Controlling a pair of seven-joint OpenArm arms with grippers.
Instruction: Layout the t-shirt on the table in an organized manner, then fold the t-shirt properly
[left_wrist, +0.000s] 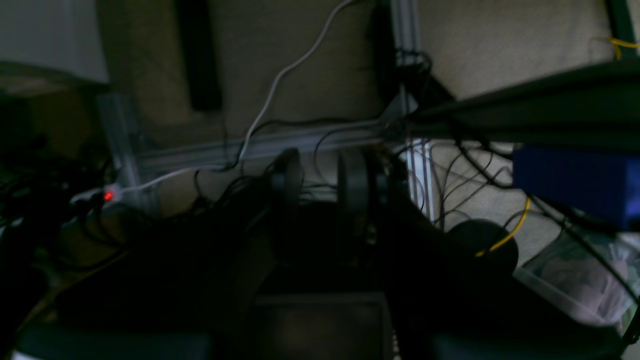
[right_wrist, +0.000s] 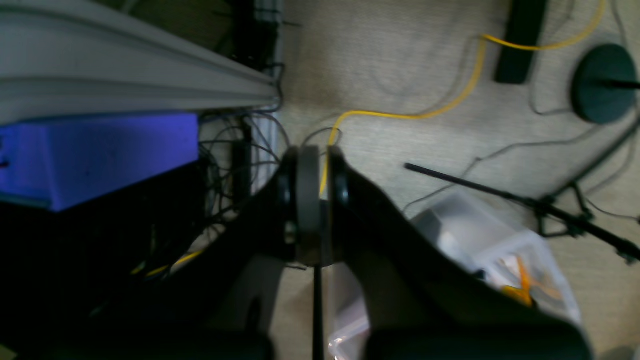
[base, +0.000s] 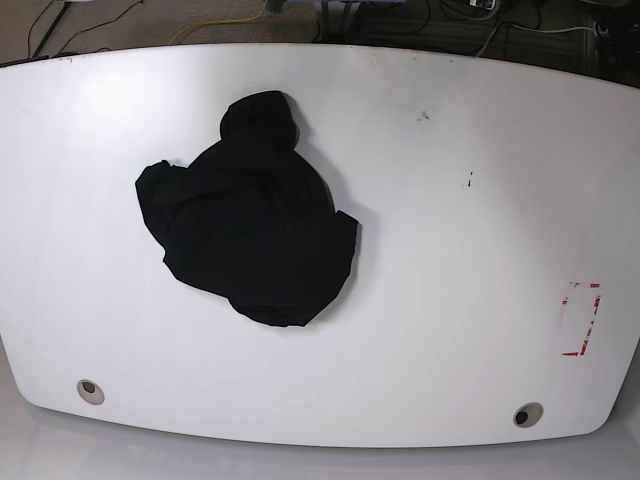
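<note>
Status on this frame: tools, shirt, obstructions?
Right tool shut, empty; left tool off the table, nothing held. T-shirt crumpled on table. Nothing in the way.

**Legible Markings: None Found**

No readable text, brand, number or label in any view. On the table (base: 450, 330), only a red rectangular outline (base: 582, 320) near the right edge, without characters. On the t-shirt (base: 250, 215), crumpled with plain black cloth showing, no lettering or graphic exposed. Wrist views too dark and blurred for reading anything.
</note>
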